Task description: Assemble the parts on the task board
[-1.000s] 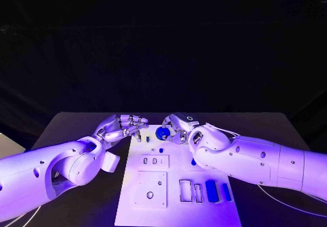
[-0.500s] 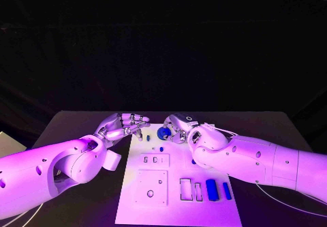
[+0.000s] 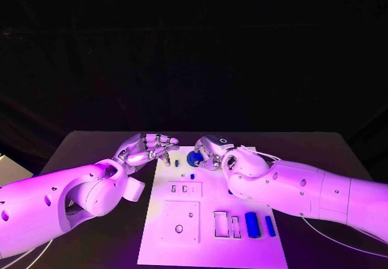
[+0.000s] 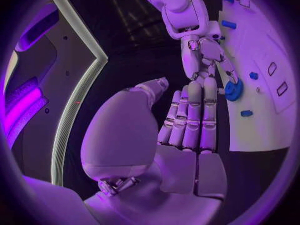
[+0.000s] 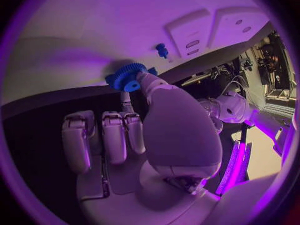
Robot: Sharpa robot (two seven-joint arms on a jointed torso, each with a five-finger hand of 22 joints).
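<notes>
A black table point(image 3: 97, 147) stands before a dark background, and the white task board point(image 3: 206, 246) lies in its middle. Near the far edge of the board sits a blue gear point(image 3: 194, 158), and the right hand point(image 3: 212, 151) grips it: the right wrist view shows the thumb pressed on its toothed rim point(image 5: 128, 77), the other fingers point(image 5: 114, 135) curled in toward the palm. The left hand point(image 3: 148, 148) hovers just beside the board's far left corner; it holds nothing, its fingers point(image 4: 190, 117) slightly bent and close together. A small blue peg point(image 3: 176, 163) stands near the gear, another point(image 3: 192, 176) a little nearer. Two blue blocks point(image 3: 252, 225) lie at the near right, next to empty slots point(image 3: 220, 223).

I judge the step is seating the gear on its place. To do it well, the hand should keep the gear flat to the board, lower it straight, and perhaps turn it slightly until it drops. The left hand should stay clear of the small pegs
</notes>
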